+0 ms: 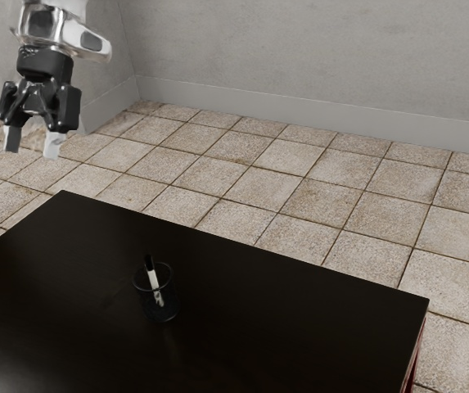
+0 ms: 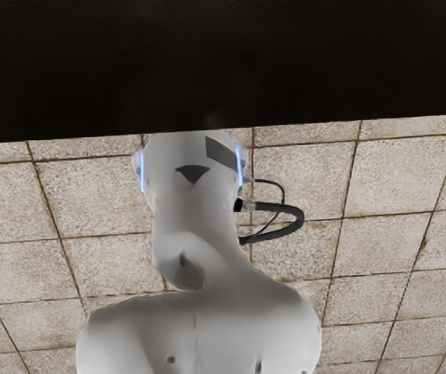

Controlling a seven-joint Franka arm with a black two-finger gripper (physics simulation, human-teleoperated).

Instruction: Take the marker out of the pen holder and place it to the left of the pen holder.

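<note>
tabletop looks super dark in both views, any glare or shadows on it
Exterior view: the tabletop is near black, with dim sheen in the lower left and a faint shadow-like streak beside the pen holder, whose dark sides barely stand out; wrist view: it is almost featureless black, while blue strips glow below it.

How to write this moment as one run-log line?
gripper: open, empty | marker: inside pen holder, on black table | removal: not yet done

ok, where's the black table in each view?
Exterior view: black table in the foreground, under the pen holder.
Wrist view: black table is the dark slab whose straight edge meets the white body's head.
Shared landmark: tiled floor along its edge.
</note>
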